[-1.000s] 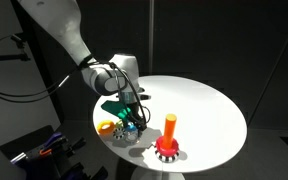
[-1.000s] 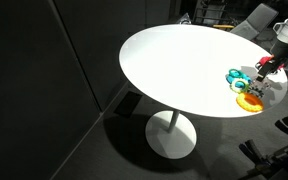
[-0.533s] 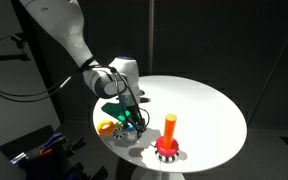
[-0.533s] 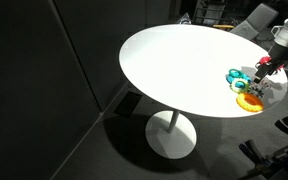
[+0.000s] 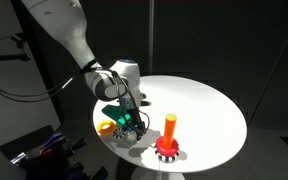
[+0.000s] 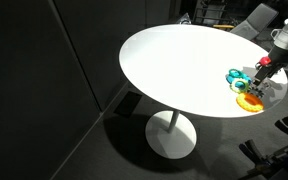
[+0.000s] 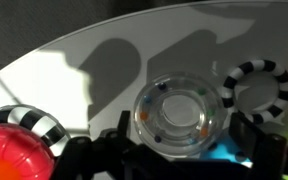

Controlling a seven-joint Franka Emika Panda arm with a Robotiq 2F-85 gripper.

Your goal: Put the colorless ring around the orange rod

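The colorless ring [image 7: 179, 115] is clear plastic with small coloured beads inside. It lies flat on the white table between my two dark fingers [image 7: 124, 140], which are open at its left and right sides. My gripper [image 7: 182, 135] is down at the pile of rings in both exterior views [image 5: 132, 125] [image 6: 256, 78]. The orange rod [image 5: 170, 127] stands upright on its red-and-dark base [image 5: 166, 152], to the right of the gripper near the table's front edge. The clear ring can be made out in the exterior views.
A yellow ring [image 5: 106, 127] [image 6: 250, 101] and a teal ring [image 6: 236, 76] lie beside the gripper. In the wrist view there are black-and-white striped rings [image 7: 259, 85] [image 7: 34, 120] and a red ring [image 7: 14, 155]. The round white table [image 5: 199, 105] ends close by.
The gripper has stayed low at the ring pile, shifting only slightly. The rod and the rings have not moved.
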